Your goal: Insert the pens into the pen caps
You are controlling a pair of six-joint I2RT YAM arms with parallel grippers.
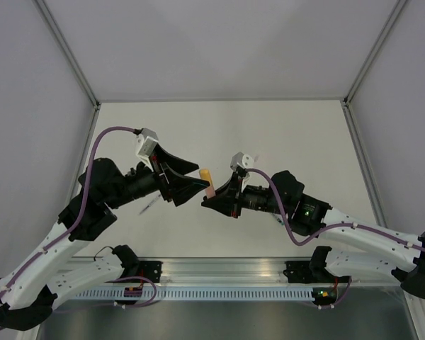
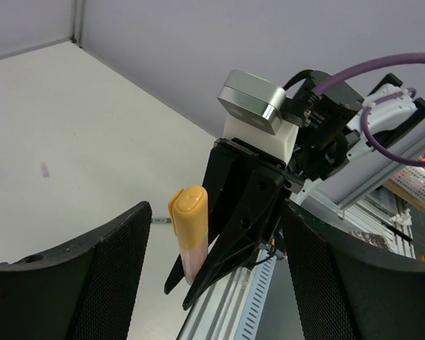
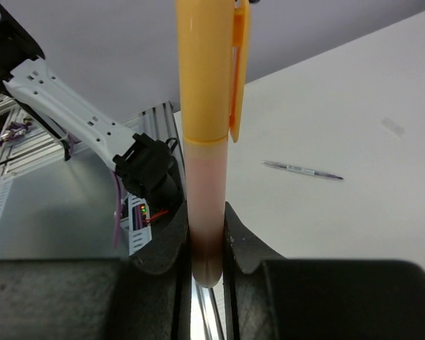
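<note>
My right gripper [image 1: 211,195] is shut on the pinkish barrel of an orange-pink pen [image 1: 209,188] and holds it above the table. An orange cap [image 1: 205,172] sits on the pen's far end. In the right wrist view the barrel [image 3: 205,205] stands clamped between the fingers [image 3: 244,244], with the cap [image 3: 207,71] on top. My left gripper [image 1: 195,180] is open and empty, and its tips are just left of the cap. In the left wrist view the capped pen [image 2: 190,230] shows between the wide-apart fingers [image 2: 92,273]. No green pen shows.
A thin pale pen [image 1: 150,204] lies on the table under the left arm; it also shows in the right wrist view [image 3: 302,170]. The aluminium rail [image 1: 219,273] runs along the near edge. White walls [image 1: 219,42] enclose the table.
</note>
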